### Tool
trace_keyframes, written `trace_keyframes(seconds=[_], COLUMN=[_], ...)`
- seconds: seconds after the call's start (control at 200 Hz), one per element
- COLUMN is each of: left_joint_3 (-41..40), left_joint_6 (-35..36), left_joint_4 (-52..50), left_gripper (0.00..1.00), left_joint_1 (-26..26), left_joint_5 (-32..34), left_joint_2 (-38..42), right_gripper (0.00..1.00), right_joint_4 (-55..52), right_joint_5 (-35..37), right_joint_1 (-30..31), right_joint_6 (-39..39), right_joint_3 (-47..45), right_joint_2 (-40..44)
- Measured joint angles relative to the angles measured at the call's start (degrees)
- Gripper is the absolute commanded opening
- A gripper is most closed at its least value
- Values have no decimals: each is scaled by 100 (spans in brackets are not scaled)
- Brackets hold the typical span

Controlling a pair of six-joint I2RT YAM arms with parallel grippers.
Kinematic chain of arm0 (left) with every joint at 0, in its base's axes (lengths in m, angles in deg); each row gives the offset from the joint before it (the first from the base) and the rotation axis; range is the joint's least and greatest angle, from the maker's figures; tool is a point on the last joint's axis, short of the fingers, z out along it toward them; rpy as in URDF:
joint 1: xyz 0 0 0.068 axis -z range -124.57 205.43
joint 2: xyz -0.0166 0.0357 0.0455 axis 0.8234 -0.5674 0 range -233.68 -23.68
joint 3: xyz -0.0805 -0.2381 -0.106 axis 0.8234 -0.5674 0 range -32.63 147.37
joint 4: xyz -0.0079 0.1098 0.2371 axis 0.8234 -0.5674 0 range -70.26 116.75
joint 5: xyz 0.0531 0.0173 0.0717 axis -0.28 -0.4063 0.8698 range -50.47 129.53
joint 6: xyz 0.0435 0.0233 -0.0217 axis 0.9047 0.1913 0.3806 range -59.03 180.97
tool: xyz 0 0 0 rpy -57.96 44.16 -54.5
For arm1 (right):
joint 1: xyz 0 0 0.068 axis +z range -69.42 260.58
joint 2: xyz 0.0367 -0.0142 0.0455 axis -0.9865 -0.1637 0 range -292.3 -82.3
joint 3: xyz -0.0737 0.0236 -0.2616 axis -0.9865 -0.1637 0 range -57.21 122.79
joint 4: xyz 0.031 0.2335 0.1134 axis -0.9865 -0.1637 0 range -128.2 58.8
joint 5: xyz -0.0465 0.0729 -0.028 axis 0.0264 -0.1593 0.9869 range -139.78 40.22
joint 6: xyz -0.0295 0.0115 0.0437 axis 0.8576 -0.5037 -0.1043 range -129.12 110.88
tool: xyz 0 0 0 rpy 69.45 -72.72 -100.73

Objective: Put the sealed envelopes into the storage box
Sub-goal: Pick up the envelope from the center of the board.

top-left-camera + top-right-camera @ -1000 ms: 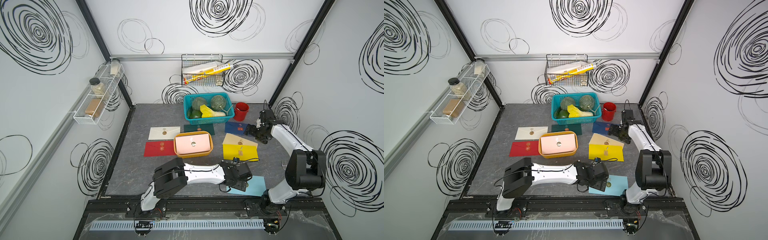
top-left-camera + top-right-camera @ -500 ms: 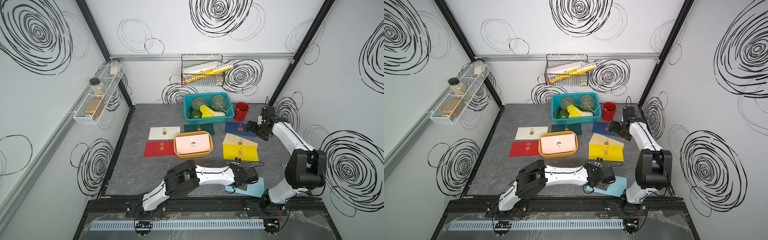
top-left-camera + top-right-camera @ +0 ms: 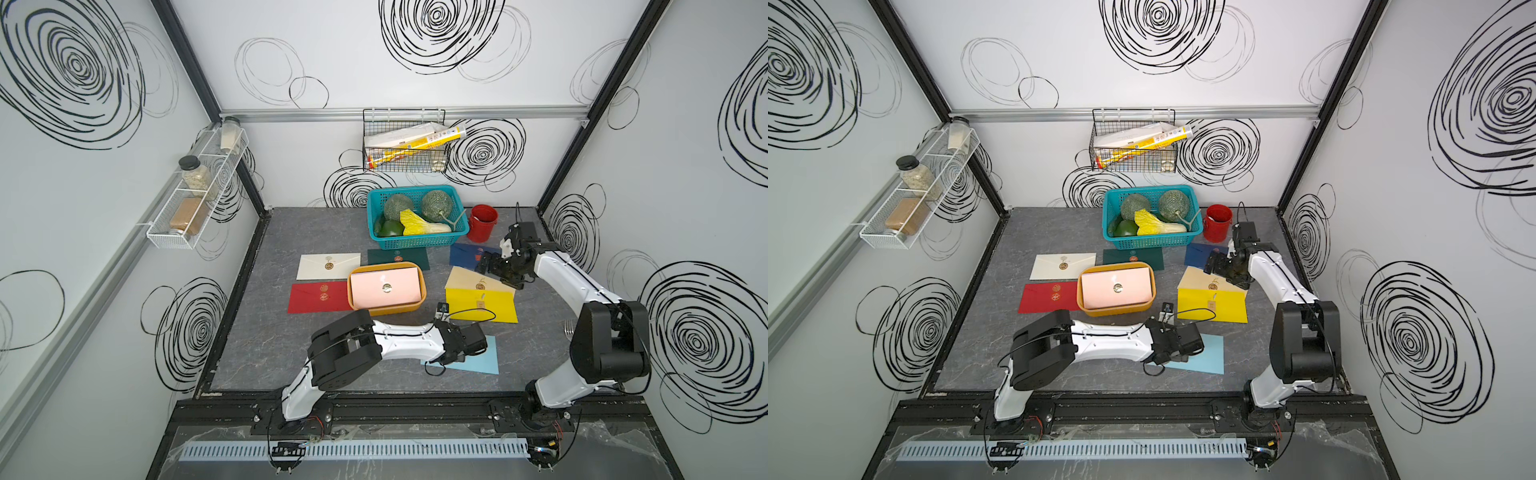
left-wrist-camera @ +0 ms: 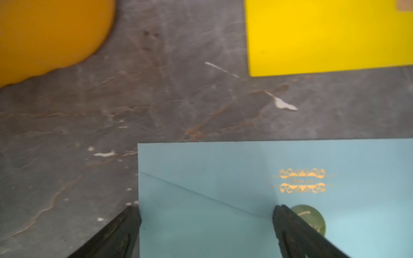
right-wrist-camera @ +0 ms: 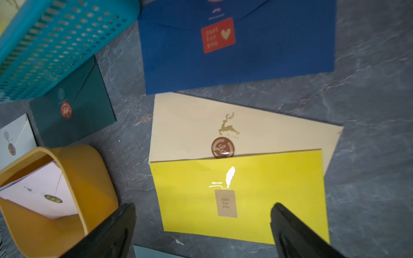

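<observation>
The orange-yellow storage box (image 3: 386,309) stands mid-table with a pink envelope (image 3: 384,286) inside. Sealed envelopes lie flat around it: white (image 3: 328,266), red (image 3: 318,297), dark green (image 3: 397,255), navy (image 3: 467,255), beige (image 3: 469,278), yellow (image 3: 482,305) overlapping the beige one, and light blue (image 3: 486,361) near the front. My left gripper (image 4: 206,208) is open low over the light blue envelope (image 4: 223,178), one finger just off its short edge, the other by its green seal. My right gripper (image 5: 203,206) hangs open above the yellow envelope (image 5: 268,189).
A teal basket (image 3: 415,241) of vegetables and a small red bucket (image 3: 482,224) stand at the back, close to the navy and dark green envelopes. The left arm's cable (image 3: 473,316) loops over the yellow envelope. A wire basket hangs on the back wall; a jar shelf on the left wall.
The left arm reached right over the light blue envelope, then drew back slightly. The right gripper has shifted a little left, towards the beige and yellow envelopes. Both stay open.
</observation>
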Motion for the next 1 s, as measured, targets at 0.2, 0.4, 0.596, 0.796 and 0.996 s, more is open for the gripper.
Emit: trace_keyframes(seconds=[0.2,0.4,0.596,0.796,0.996], left_joint_3=[-1080,-1510,-1622,-1893,-2658], left_joint_6=[-216,-313,-214,232,837], left_joint_4=[332,337,-90,-90,267], left_gripper=[99,99,99,99,99], left_joint_1=[-149,-256,-490,-1084,-1327], left_joint_5=[136,46,-400,-859,-1600], left_joint_2=[697,1080,1572,2673,3220], right_gripper=[100,100,100,96,91], right_joint_4=[184,249,238,319,271], right_joint_5=[-105,-55,-13,-98,-155], right_joint_1=[577,1460,2186,2258,2621], right_joint_6=[-162,-372,-568,-789,-1014], right_joint_3=[-772,-1342,-1676,-2328,-2570], right_joint_2=[758,1158,1156,1475,1530])
